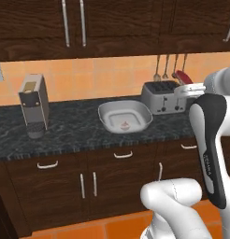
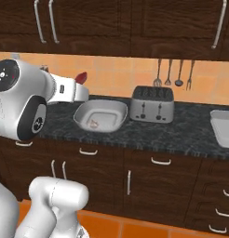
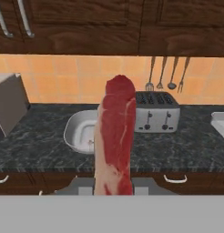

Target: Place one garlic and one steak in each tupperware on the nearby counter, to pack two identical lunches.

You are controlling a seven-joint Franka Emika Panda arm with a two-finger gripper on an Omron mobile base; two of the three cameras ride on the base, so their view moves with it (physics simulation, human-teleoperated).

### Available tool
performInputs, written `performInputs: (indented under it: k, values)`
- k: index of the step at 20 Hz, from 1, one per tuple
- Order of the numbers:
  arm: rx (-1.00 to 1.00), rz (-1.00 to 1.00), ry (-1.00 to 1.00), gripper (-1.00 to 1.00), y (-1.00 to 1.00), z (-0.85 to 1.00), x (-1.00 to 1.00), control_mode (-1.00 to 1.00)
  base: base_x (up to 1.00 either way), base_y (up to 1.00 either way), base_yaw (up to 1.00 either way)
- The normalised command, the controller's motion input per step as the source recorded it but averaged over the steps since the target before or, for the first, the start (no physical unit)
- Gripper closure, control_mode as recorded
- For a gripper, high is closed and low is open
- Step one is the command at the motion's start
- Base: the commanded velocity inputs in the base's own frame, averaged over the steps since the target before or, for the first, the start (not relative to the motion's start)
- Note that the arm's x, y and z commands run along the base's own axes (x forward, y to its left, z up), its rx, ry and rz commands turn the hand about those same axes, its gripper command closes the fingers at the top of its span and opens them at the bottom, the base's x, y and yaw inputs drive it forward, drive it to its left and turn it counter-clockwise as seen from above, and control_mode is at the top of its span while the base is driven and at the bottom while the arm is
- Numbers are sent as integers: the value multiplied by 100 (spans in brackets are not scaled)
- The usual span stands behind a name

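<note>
Jaws clamped on a steak (image 3: 116, 136), we hold it upright above the bench (image 1: 70, 130), with the rounded tupperware (image 3: 79, 132) ahead and below, a garlic (image 2: 94, 123) inside. We should carry it over the bowl's middle, lower close, then release

A: We've got a red steak (image 3: 116, 136) with whitish fat streaks, plus a black speckled counter (image 1: 70, 130).

B: Yep, we also see a silver toaster (image 2: 151, 104) and orange tiles (image 1: 89, 79).
</note>
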Motion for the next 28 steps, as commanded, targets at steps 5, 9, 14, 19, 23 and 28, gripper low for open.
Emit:
performInputs:
  k: [5, 9, 14, 19, 23, 28]
  values:
    - [0, 0, 0, 100, 0, 0, 0, 100, 0, 47, 0]
    - [0, 0, 0, 100, 0, 0, 0, 100, 0, 0, 0]
    - [0, 0, 0, 100, 0, 0, 0, -100, 0, 0, 0]
    - [0, 0, 0, 100, 0, 0, 0, -100, 0, 0, 0]
    - [0, 0, 0, 100, 0, 0, 0, -100, 0, 0, 0]
    - [2, 0, 5, 100, -12, -4, 16, -100, 0, 0, 0]
